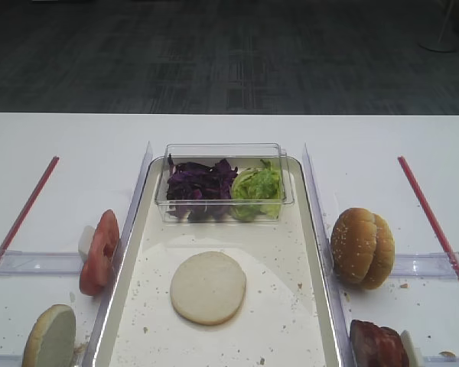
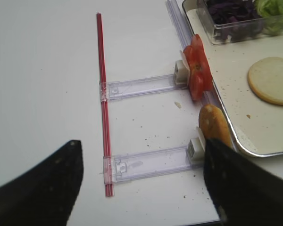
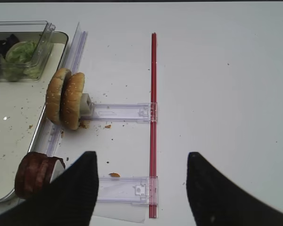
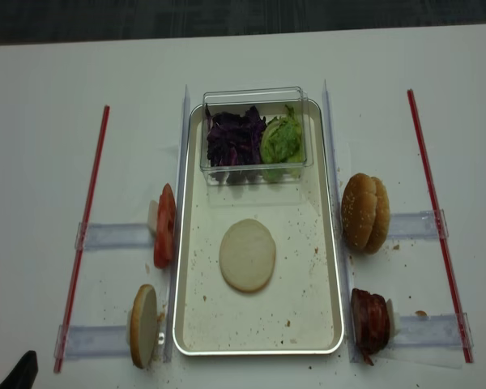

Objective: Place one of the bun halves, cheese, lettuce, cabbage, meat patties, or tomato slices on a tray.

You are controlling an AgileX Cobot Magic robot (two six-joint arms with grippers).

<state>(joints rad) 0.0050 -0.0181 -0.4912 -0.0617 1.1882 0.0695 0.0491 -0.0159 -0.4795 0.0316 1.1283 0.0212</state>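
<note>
A flat pale bun half (image 1: 208,287) lies in the middle of the long silver-rimmed tray (image 1: 283,306). Another bun half (image 1: 50,336) stands on edge left of the tray, with tomato slices (image 1: 99,252) beyond it. Purple cabbage (image 1: 200,183) and green lettuce (image 1: 258,187) sit in a clear box at the tray's far end. Meat patties (image 1: 376,344) stand on edge at the near right. No cheese shows. My left gripper (image 2: 142,143) hangs open over the table left of the tray, empty. My right gripper (image 3: 141,154) is open and empty over the table right of the tray.
Two domed sesame buns (image 1: 362,247) stand on edge right of the tray. Clear plastic rails (image 2: 146,162) and red strips (image 1: 432,222) lie on the white table on both sides. The clear box (image 1: 223,153) takes up the tray's far end. Crumbs dot the tray.
</note>
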